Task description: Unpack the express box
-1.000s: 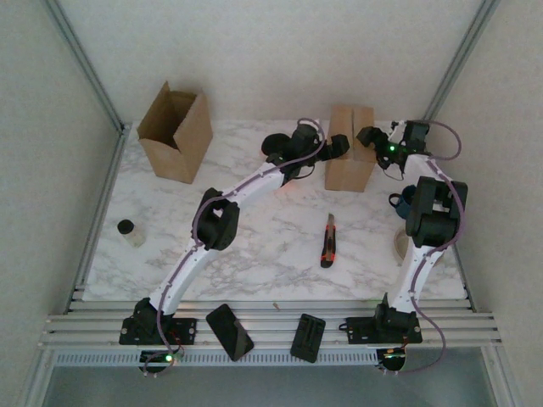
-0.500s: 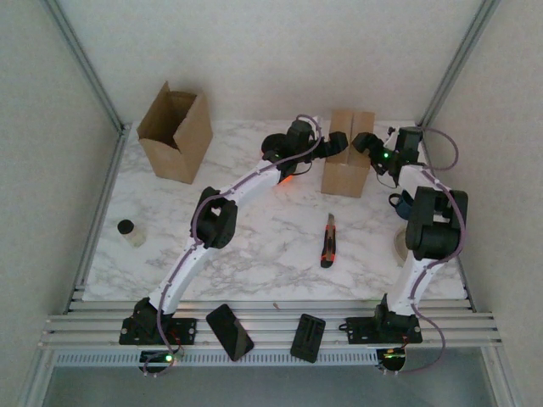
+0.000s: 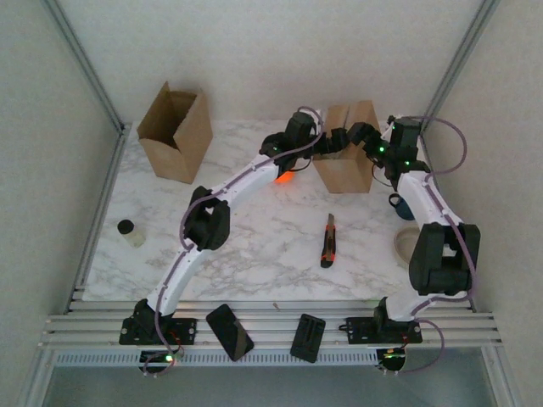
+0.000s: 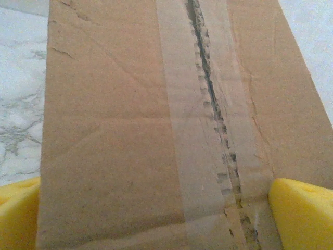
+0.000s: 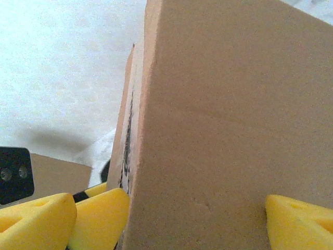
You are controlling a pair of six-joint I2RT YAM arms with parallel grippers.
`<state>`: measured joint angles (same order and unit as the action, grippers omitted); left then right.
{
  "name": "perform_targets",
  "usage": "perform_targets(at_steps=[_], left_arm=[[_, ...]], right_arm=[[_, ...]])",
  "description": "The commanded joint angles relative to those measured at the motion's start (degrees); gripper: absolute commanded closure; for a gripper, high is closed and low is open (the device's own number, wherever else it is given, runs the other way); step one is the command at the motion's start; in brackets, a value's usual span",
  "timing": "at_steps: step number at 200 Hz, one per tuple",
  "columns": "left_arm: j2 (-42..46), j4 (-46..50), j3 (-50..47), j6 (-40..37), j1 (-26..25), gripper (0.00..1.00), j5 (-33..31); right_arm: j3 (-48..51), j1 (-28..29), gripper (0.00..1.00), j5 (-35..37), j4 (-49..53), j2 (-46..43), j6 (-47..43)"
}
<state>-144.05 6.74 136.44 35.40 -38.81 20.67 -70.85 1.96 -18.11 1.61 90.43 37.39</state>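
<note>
The express box (image 3: 344, 165) is a brown carton with a slit tape seam, tilted at the back of the marble table. My left gripper (image 3: 333, 140) reaches onto its top from the left. In the left wrist view the taped face (image 4: 130, 130) fills the space between the yellow pads (image 4: 299, 208), and the left gripper (image 4: 154, 211) stands wide open astride it. My right gripper (image 3: 365, 136) comes in from the right. In the right wrist view it (image 5: 192, 216) is closed across a plain side of the box (image 5: 208, 130), with both pads (image 5: 101, 219) against the cardboard.
An open empty carton (image 3: 176, 131) stands at the back left. A utility knife (image 3: 327, 242) lies mid-table. A small jar (image 3: 129, 231) sits at the left edge, with a blue mug (image 3: 399, 202) and a tape roll (image 3: 405, 246) at the right. Two black blocks (image 3: 307, 337) rest on the front rail.
Both grippers have risen. The box has shifted a little left and now sits at a slight angle. The right jaws have narrowed slightly onto it.
</note>
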Motion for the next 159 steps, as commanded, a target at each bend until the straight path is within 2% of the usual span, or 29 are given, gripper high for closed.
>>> perform_targets(at_steps=[1,54,95,120,159], left_arm=[[6.1,-1.9,-1.7,-3.7,-8.1,0.01,3.5],[10.3,0.9,-4.6,-5.0,-10.2,0.03,3.2],[19.1,6.9,-8.0,-7.5,-13.0,0.03,-2.9],[28.5,8.9,-16.9,-7.7,-15.0,0.02,-9.0],[42.1,4.6,-35.4,-6.1,-15.9,0.00,-16.6]], right_arm=[[0.0,7.3,0.08,-10.0,1.6,-2.8,0.3],[4.7,8.9,0.08,-8.8,0.2,-2.9,2.8],[3.9,13.3,0.09,-7.8,2.4,-5.2,2.9],[2.5,17.3,0.08,-6.7,4.1,-6.6,3.2],[0.6,22.0,0.08,-1.0,8.5,-7.7,2.0]])
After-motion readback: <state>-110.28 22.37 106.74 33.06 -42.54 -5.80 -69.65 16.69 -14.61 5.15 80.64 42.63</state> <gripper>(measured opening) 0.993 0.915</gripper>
